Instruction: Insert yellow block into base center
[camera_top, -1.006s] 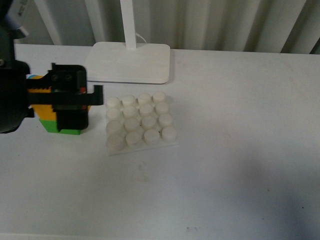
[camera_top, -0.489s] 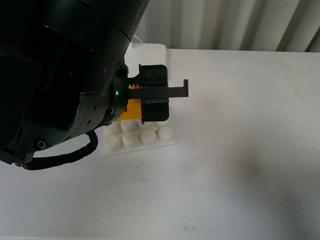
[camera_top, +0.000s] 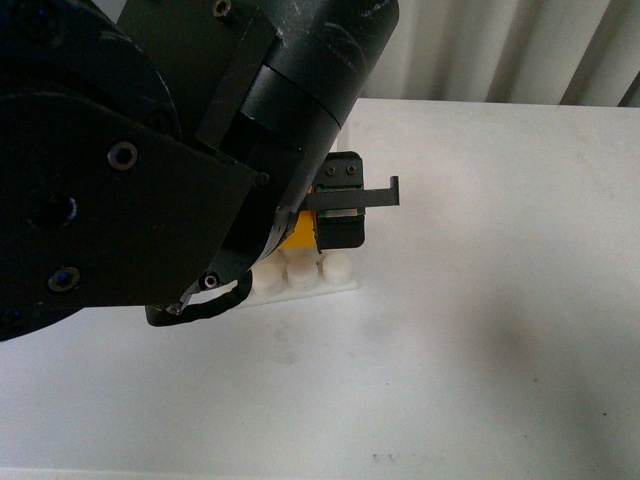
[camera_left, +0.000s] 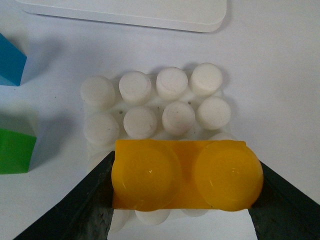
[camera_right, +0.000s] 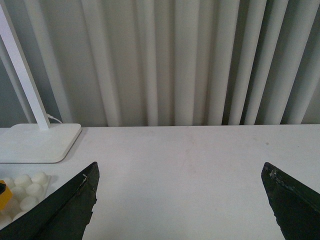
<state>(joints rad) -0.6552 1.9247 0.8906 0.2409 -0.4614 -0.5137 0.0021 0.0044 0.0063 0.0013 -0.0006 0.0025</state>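
The left pincer (camera_left: 185, 186) has swung across from the bricks at the left of the desk (camera_top: 480, 300). It now hangs over the flat white square plate with its grid of round studs (camera_left: 140, 121), further over it than half a second ago. Its jaws are closed to the length of the yellow-orange two-stud plastic brick (camera_left: 185, 181) and clamp it by its two ends, studs upward.

The carry looks nearly done, and lining up and pressing down remain. In the left wrist view the brick covers the plate's studs on the pincer's side and leaves two rows bare beyond it. It may therefore need to shift toward the middle, though whether it touches the studs yet cannot be told.

The green brick (camera_left: 15, 150) and blue brick (camera_left: 10, 60) lie apart beside the plate. The right pincer (camera_right: 179, 172) is spread wide and empty, well away.
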